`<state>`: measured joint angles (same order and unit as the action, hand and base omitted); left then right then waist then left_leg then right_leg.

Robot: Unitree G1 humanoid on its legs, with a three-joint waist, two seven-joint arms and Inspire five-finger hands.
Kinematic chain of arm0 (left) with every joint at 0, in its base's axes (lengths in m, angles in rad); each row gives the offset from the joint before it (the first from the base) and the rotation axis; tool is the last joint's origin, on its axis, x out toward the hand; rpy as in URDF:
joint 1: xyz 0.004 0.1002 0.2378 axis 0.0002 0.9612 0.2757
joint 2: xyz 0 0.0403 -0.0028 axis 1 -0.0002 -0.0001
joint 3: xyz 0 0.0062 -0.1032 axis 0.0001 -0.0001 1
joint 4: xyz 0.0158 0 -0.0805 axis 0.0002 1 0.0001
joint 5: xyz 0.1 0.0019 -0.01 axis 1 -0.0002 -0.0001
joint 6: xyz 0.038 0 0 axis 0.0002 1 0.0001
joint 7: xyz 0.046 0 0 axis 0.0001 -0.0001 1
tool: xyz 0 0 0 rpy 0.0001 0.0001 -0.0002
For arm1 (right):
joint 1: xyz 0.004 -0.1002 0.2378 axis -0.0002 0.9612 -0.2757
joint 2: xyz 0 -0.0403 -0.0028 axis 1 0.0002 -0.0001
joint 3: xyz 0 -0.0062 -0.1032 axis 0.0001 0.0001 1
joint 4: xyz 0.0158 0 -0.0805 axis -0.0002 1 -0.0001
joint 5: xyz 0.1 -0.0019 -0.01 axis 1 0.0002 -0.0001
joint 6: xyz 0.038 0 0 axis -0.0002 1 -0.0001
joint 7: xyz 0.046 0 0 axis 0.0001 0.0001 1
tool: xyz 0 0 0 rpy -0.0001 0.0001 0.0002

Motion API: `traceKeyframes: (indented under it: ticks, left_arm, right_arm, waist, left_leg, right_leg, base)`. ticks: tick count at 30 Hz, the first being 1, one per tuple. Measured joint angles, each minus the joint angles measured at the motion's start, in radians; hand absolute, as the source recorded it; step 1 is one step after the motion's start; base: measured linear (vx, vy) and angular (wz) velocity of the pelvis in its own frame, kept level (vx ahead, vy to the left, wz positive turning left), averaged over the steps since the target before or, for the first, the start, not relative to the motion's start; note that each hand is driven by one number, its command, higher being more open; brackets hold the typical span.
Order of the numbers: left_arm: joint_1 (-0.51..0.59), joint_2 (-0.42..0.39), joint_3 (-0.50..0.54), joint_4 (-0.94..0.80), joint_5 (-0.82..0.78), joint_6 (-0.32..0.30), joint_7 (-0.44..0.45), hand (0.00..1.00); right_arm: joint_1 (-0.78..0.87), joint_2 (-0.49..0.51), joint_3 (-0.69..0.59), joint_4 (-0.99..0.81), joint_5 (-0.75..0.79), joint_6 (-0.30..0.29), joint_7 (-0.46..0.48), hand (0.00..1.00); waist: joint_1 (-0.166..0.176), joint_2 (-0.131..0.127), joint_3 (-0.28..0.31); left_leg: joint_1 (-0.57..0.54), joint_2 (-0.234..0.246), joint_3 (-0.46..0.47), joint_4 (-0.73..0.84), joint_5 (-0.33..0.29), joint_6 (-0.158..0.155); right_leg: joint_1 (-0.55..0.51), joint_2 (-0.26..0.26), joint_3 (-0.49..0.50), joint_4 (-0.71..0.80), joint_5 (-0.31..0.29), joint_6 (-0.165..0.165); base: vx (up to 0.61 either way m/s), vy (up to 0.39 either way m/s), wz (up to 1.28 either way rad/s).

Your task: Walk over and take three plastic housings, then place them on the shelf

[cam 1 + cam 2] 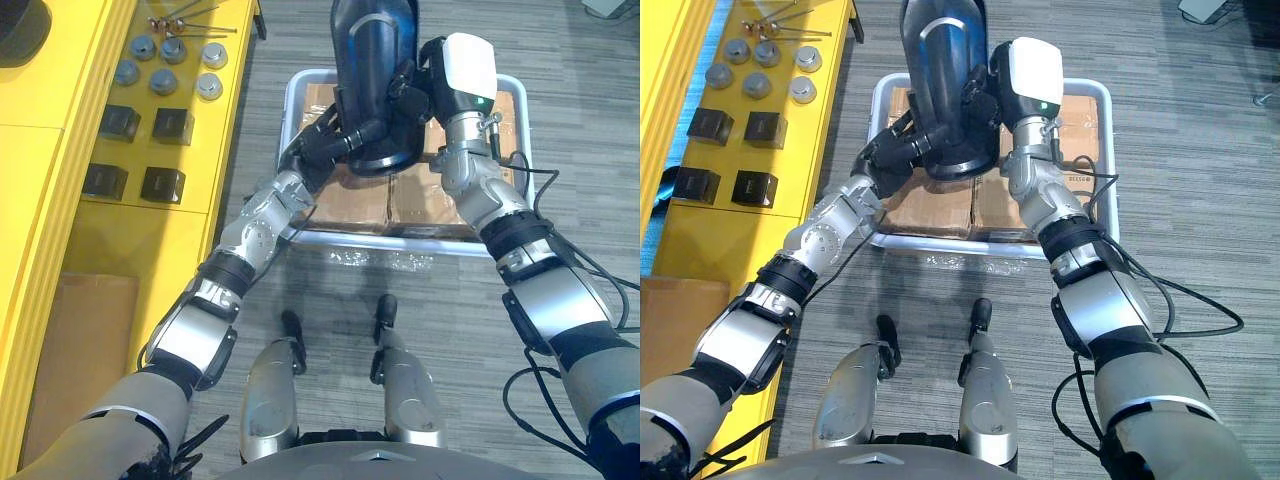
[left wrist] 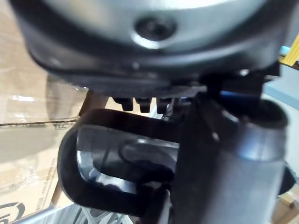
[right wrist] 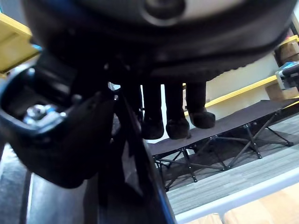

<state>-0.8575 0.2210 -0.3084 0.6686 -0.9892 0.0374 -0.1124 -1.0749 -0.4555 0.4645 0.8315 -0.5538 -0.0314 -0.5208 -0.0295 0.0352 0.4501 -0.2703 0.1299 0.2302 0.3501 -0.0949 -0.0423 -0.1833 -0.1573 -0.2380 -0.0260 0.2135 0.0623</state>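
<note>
Right, my left hand (image 1: 332, 143) curls under the dark housing (image 1: 372, 55), right hand (image 1: 412, 88) pinching its side above a crate (image 1: 290, 105).

Black blocks (image 1: 120, 123) and caps (image 1: 163, 80) crowd the shelf (image 1: 150, 250); nearer stretch lies bare.

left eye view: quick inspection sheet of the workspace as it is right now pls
surface: yellow shelf on the robot's left
job's things: one dark housing, held up over a grey bin
clutter: cardboard boxes in the bin; grey caps, black blocks and metal pins on the shelf
hands: left hand cupped open under the housing, right hand grips it
cables: black ones looping along the right arm
surroundings: grey carpet floor
</note>
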Motion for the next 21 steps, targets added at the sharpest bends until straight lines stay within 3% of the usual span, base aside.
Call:
traceKeyframes:
  ticks: [6, 12, 16, 21]
  left_arm:
    - [0.000, -0.023, -0.001, 0.001, 0.002, -0.048, 0.092, 0.00]
    - [0.003, -0.027, 0.019, 0.004, -0.002, -0.205, 0.179, 0.00]
    - [0.040, -0.032, 0.013, -0.011, 0.000, -0.227, 0.180, 0.00]
    - [0.186, -0.055, 0.007, -0.053, 0.007, -0.245, 0.128, 0.00]
  right_arm:
    - [0.058, 0.002, 0.019, -0.137, -0.001, -0.026, -0.017, 0.00]
    - [0.221, 0.040, -0.017, -0.303, 0.001, -0.033, -0.039, 0.00]
    - [0.296, 0.079, -0.046, -0.360, 0.004, -0.035, -0.050, 0.00]
    - [0.485, 0.125, -0.064, -0.463, 0.011, -0.035, -0.050, 0.00]
  waist:
    - [-0.003, -0.001, 0.000]
    - [-0.008, -0.019, 0.011]
    - [-0.015, -0.029, 0.016]
    - [-0.025, -0.066, 0.014]
  left_leg:
    - [0.011, -0.002, 0.002, -0.031, 0.015, -0.006]
    - [0.059, -0.006, 0.009, -0.060, 0.018, -0.009]
    - [0.079, -0.007, 0.013, -0.068, 0.018, -0.009]
    - [0.147, -0.009, 0.025, -0.103, 0.018, -0.016]
  right_leg:
    - [0.003, 0.002, -0.002, -0.013, 0.005, -0.004]
    - [0.042, 0.003, 0.000, -0.029, 0.004, -0.005]
    - [0.059, 0.003, 0.001, -0.032, 0.003, -0.006]
    - [0.111, 0.005, 0.002, -0.050, -0.001, -0.009]
  base:
    - [0.00, 0.000, 0.00]
    - [0.00, 0.006, -0.01]
    - [0.00, 0.005, -0.01]
    - [0.01, 0.013, -0.05]
